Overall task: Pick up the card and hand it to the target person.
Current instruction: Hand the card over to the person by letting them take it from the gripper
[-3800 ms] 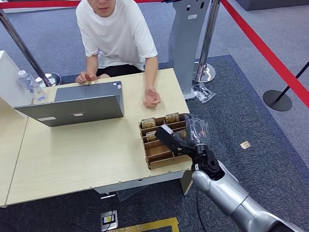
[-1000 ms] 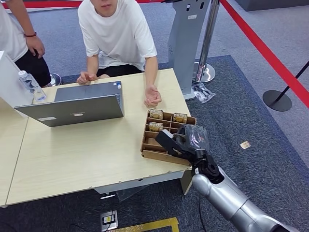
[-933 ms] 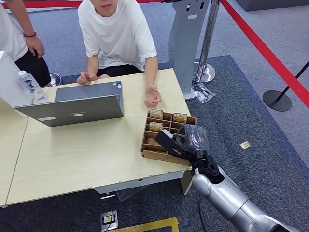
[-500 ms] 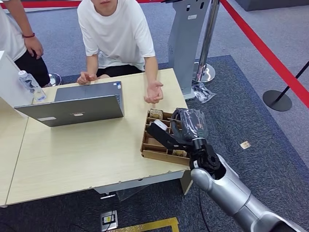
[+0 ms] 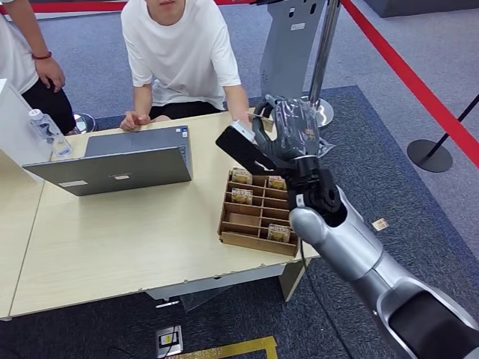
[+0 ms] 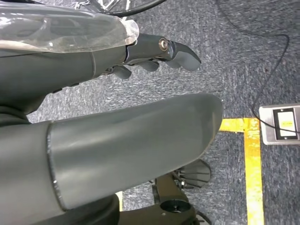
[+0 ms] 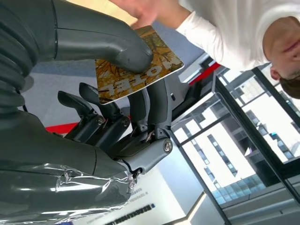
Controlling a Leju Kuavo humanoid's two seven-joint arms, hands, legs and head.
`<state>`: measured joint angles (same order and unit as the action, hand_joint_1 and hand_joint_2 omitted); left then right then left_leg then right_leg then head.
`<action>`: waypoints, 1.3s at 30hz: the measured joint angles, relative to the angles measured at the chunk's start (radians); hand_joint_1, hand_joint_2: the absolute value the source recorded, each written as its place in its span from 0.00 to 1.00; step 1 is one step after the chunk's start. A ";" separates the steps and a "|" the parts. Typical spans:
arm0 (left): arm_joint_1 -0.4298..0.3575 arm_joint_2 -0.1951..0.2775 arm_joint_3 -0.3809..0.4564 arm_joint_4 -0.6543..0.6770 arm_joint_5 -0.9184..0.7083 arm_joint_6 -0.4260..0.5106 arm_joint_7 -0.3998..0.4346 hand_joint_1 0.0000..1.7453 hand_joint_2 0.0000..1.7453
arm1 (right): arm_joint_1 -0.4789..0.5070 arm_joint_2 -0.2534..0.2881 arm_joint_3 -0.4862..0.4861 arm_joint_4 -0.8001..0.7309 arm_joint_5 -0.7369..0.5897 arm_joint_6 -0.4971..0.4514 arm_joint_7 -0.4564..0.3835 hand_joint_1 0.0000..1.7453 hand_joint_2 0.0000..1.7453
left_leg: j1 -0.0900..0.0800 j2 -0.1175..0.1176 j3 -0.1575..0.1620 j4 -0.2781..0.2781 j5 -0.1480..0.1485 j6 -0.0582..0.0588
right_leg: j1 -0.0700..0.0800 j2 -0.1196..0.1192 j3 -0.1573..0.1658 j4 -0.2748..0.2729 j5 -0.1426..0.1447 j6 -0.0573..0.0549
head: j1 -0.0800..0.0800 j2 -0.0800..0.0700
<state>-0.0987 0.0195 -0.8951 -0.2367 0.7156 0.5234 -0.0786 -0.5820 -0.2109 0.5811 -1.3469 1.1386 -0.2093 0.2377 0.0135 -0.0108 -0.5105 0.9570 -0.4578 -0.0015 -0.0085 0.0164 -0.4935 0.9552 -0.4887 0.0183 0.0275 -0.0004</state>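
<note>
My right hand [image 5: 284, 133] is raised above the far end of the wooden tray [image 5: 227, 225], close to the seated person in a white shirt [image 5: 180, 52]. In the right wrist view the card [image 7: 141, 77], brown and gold with printed letters, is pinched between the thumb [image 7: 106, 44] and the darker fingers beneath it. The person's open hand [image 7: 138, 10] hovers right at the card's far edge. My left hand [image 6: 159, 49] hangs over the carpet with its fingers apart and holds nothing.
The tray holds several more cards in its compartments. An open laptop [image 5: 113, 161] and a water bottle [image 5: 48, 131] stand on the table's left part. A second person [image 5: 25, 63] stands at the far left. A grey kiosk [image 5: 293, 52] and barrier posts stand behind the table.
My right hand has lifted out of the tray with the card and moved up and forward to the seated person's hand. That person's palm has risen off the table.
</note>
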 joint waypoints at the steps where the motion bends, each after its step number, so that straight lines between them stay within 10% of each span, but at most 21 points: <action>1: -0.001 0.000 -0.006 0.000 0.000 0.000 0.000 0.00 0.00 | -0.017 0.006 0.004 0.025 -0.002 -0.002 -0.002 0.99 1.00 | 0.000 0.000 0.000 0.000 0.000 0.000 | 0.000 0.000 0.000 0.000 0.000 0.000 | 0.000 0.000; 18: -0.009 0.003 -0.084 -0.006 0.057 0.029 -0.004 0.00 0.00 | -0.226 0.173 0.086 0.599 -0.060 -0.040 -0.024 0.98 1.00 | 0.000 -0.002 -0.002 0.000 0.001 0.000 | 0.000 -0.002 -0.001 0.000 0.000 0.000 | 0.000 0.000; 24: -0.009 0.005 -0.099 -0.006 0.073 0.037 -0.003 0.00 0.00 | -0.245 0.204 0.113 0.727 -0.048 -0.067 -0.008 0.06 1.00 | 0.000 -0.003 -0.002 0.000 0.001 0.000 | 0.000 -0.003 -0.001 0.000 0.000 0.000 | 0.000 0.000; 28: -0.009 0.005 -0.101 -0.006 0.080 0.039 -0.003 0.00 0.00 | -0.248 0.214 0.123 0.778 -0.043 -0.076 0.000 0.00 0.00 | 0.000 -0.003 -0.002 0.000 0.001 0.000 | 0.000 -0.003 -0.001 0.000 0.000 0.000 | 0.000 0.000; 39: -0.009 0.005 -0.117 -0.006 0.113 0.045 -0.003 0.00 0.00 | -0.255 0.228 0.135 0.837 -0.149 -0.279 -0.058 0.00 0.00 | 0.000 -0.003 -0.002 0.000 0.002 0.000 | 0.000 -0.002 -0.001 0.000 0.001 0.000 | 0.000 0.000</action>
<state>-0.1078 0.0248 -1.0125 -0.2426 0.8286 0.5679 -0.0820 -0.8369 0.0167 0.7164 -0.5100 0.9897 -0.4887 0.1802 0.0135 -0.0135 -0.5121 0.9571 -0.4561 -0.0019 -0.0083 0.0139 -0.4947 0.9553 -0.4881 0.0183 0.0276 -0.0004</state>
